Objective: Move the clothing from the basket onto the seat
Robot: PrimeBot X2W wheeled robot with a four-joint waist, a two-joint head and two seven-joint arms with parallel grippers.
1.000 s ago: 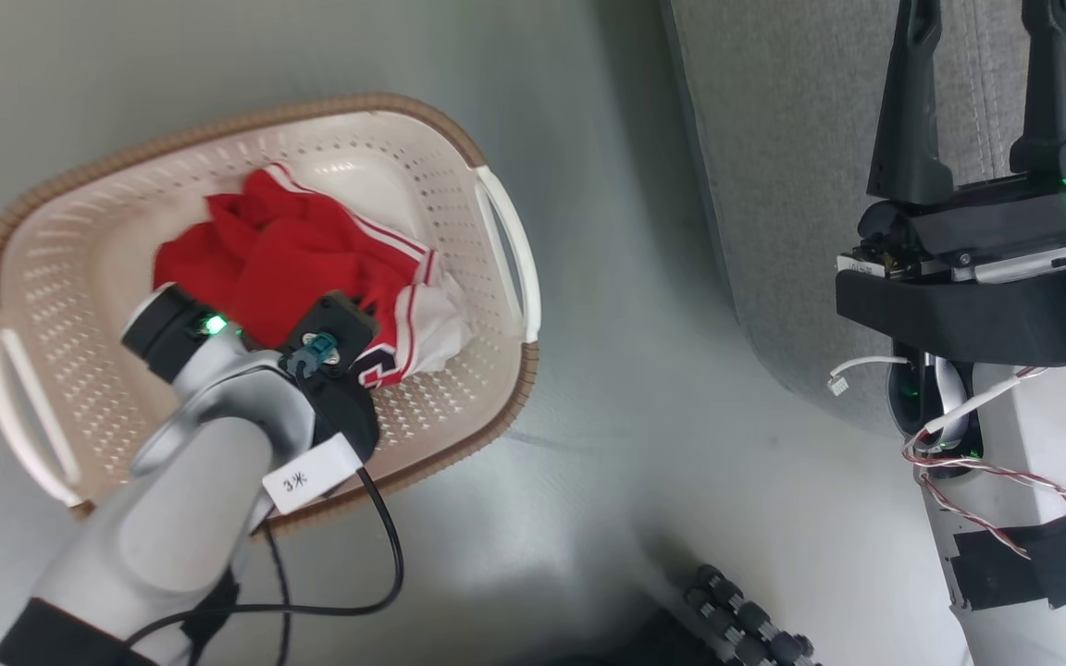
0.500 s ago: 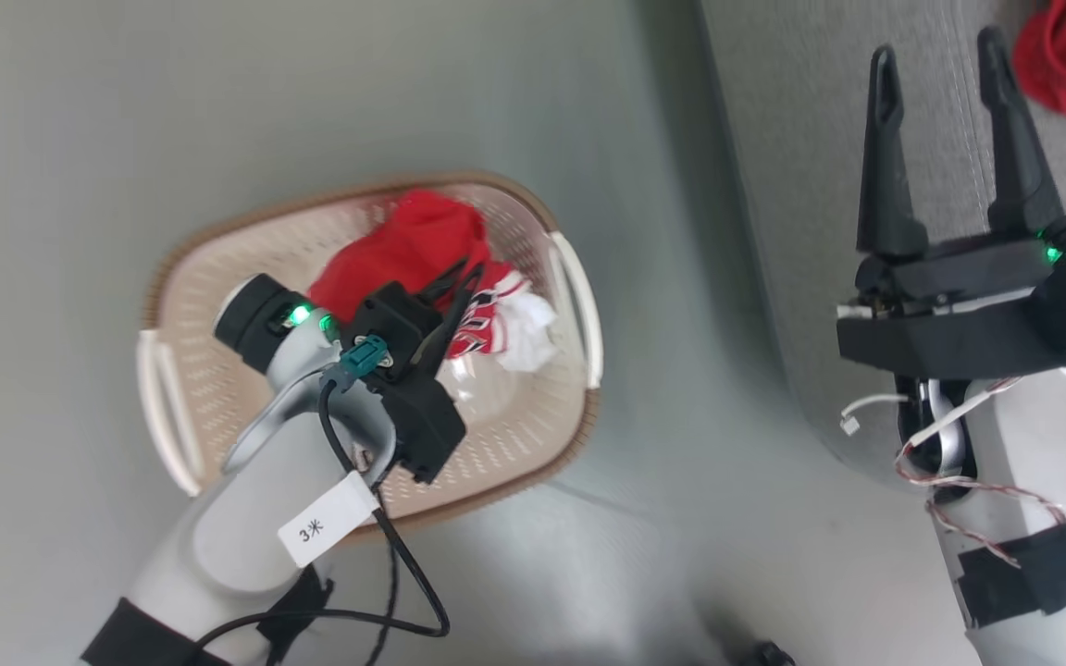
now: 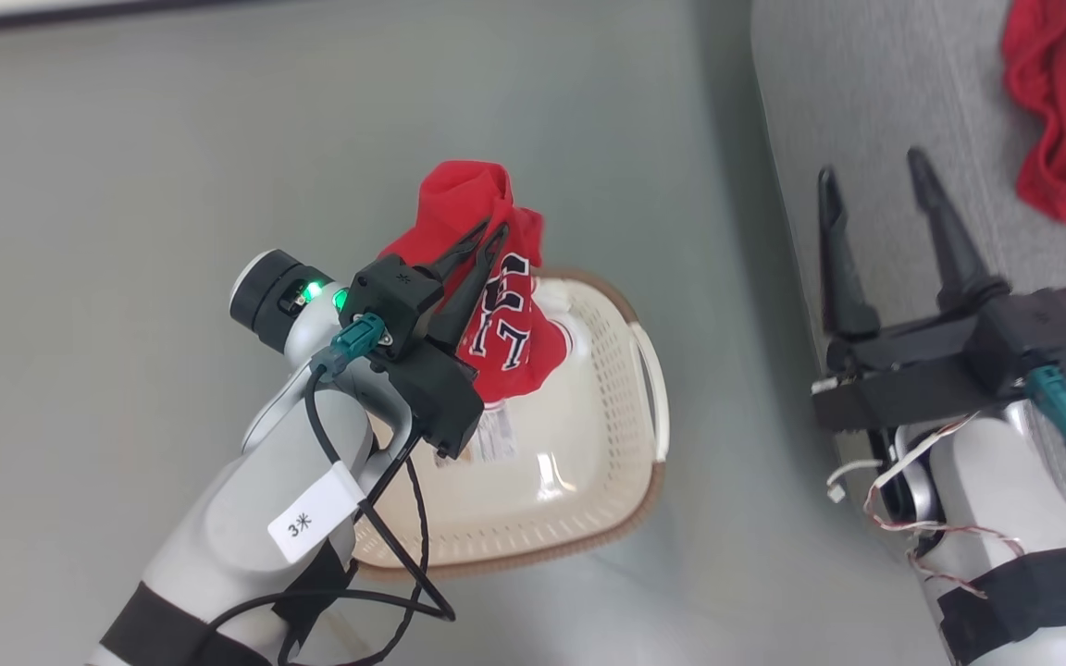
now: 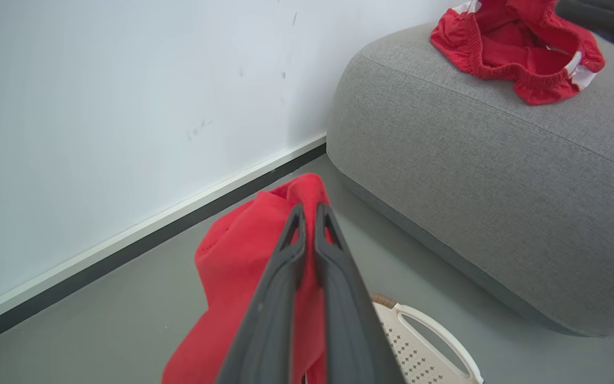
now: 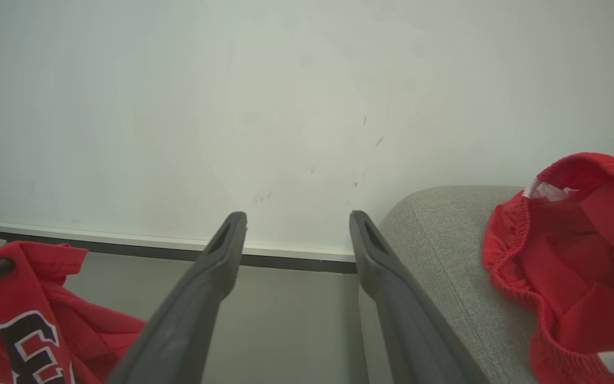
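The left gripper, pressed together on the red jersey, has lifted it out of the basket. It now hangs above the basket. The right gripper is spread and idle. Carrying the jersey to the seat remains; another red garment already lies there.

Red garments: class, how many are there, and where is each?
2. One jersey hangs from the left gripper above the basket; another garment lies on the sofa. More may be hidden.
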